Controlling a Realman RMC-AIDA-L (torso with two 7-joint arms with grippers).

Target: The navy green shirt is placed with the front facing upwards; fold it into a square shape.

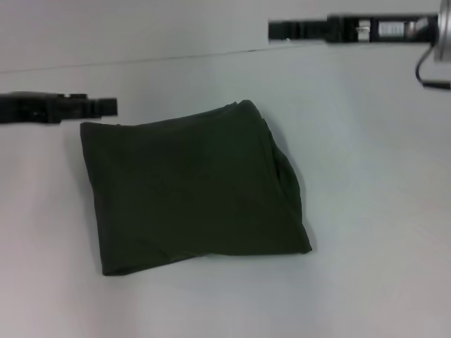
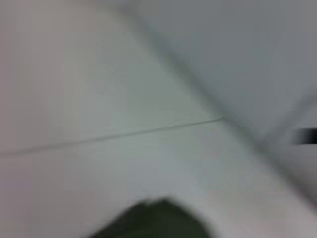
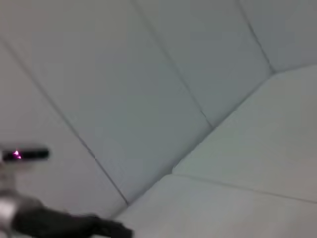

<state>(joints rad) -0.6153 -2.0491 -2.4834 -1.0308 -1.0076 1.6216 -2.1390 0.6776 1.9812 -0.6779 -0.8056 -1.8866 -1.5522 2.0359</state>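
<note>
On the white table (image 1: 380,211): navy green shirt (image 1: 190,186), folded roughly square, plain side up. Left gripper (image 1: 106,107) beside its far-left corner, right gripper (image 1: 276,29) well apart; finger states cannot be told. Only squaring the uneven edges seems left.

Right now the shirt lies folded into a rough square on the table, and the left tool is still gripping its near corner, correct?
Not quite. The head view shows the navy green shirt folded on the table, but the left tool grips nothing: it hangs beside the far left corner, clear of the cloth.
</note>
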